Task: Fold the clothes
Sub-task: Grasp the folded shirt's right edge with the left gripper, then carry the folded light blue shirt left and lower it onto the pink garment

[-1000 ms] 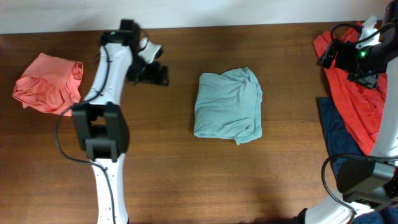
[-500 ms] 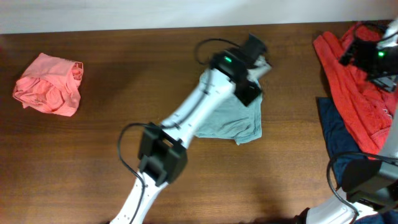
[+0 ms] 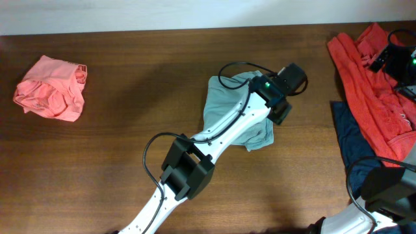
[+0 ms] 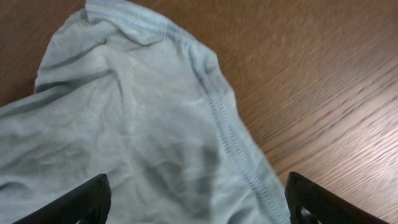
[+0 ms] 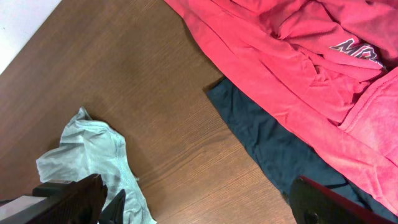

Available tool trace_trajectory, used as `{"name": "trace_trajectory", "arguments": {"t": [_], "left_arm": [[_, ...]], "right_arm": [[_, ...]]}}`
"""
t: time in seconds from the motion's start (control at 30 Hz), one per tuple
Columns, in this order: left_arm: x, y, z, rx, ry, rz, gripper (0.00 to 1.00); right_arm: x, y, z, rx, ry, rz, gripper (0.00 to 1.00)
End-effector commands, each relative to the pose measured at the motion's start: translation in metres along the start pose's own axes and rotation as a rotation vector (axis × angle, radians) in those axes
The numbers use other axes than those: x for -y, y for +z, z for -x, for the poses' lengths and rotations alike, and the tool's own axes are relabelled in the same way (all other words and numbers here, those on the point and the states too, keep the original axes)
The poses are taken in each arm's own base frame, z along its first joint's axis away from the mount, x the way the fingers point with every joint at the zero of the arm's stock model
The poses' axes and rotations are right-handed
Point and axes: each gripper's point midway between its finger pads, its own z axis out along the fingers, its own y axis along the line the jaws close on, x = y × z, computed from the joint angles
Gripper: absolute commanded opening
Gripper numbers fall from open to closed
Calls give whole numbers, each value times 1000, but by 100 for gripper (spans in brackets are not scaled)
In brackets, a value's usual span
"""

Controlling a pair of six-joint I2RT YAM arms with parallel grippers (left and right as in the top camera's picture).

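- The brown wooden table (image 3: 130,78) fills the overhead view, and everything you are working with lies on it.
- Your left arm (image 3: 224,130) runs from the lower middle of the overhead frame diagonally up and right. It crosses over the middle garment.
- The orange-red garment (image 3: 367,78) lies spread and crumpled in the upper right of the overhead frame. In the right wrist view it fills the upper right, and white lettering shows on it.
- The pale blue-green T-shirt (image 3: 224,104) sits near the centre of the overhead frame, bunched into a rough square and partly hidden under your left arm. The left wrist view shows its stitched hem running down the frame.
- The navy garment (image 3: 348,140) lies at the right edge, just below the orange-red one, which overlaps its upper edge.
- The salmon-pink garment (image 3: 51,88) lies bunched in the upper left, well apart from the rest.
- Your left gripper (image 4: 198,202) hangs over the T-shirt's right side. Its fingers are spread wide with nothing clamped, and you cannot tell whether they touch the cloth.
- Your right gripper (image 5: 199,202) hangs above the orange-red garment at the upper right of the overhead frame. Its fingers are wide apart and empty.
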Motion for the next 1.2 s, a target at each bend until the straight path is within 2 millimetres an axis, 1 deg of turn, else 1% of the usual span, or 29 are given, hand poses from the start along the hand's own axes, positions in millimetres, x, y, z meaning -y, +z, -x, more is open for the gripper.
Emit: {"name": "trace_trajectory", "arguments": {"t": [0.0,0.03,0.13,0.27,0.33,0.43,0.47,0.53,0.67,0.8,0.9,0.93,1.03,1.13,1.17], "left_arm": [[21,9,-4,3,-67,24,90],[23,13,-7,-5,-70,36,90],[30,33,-24,-55,-54,60,89],[29,52,-44,-123,-32,88,89],[25,54,-49,-138,-25,114,89],[19,54,-48,-134,-21,150,89],[18,54,-48,-133,-20,155,84],[14,53,-49,-135,-17,173,82],[3,52,-56,-162,-1,233,75],[-8,58,-65,-193,14,286,67],[-16,66,-74,-227,13,301,57],[-23,69,-78,-248,8,309,47],[-37,74,-84,-277,-4,324,29],[-54,76,-83,-283,-38,333,6],[-61,76,-82,-283,-50,336,1]], "right_arm": [[2,-1,1,2,15,4,99],[1,-1,1,1,15,9,99],[-2,-1,0,-4,15,27,99],[-3,-1,0,-5,15,29,99],[-2,-1,-1,-8,16,29,99],[-2,-1,-1,-9,16,28,99],[-2,-1,-1,-9,16,29,99],[-3,-1,-1,-10,16,33,99],[-3,-1,-1,-9,15,33,99],[-3,-1,-1,-9,15,33,99],[-4,-1,-1,-9,12,33,99],[-3,-1,-1,-9,12,32,99],[-3,-1,-1,-9,12,32,99],[-3,-1,-1,-8,12,32,99],[-3,-1,-1,-8,12,32,99]]}}
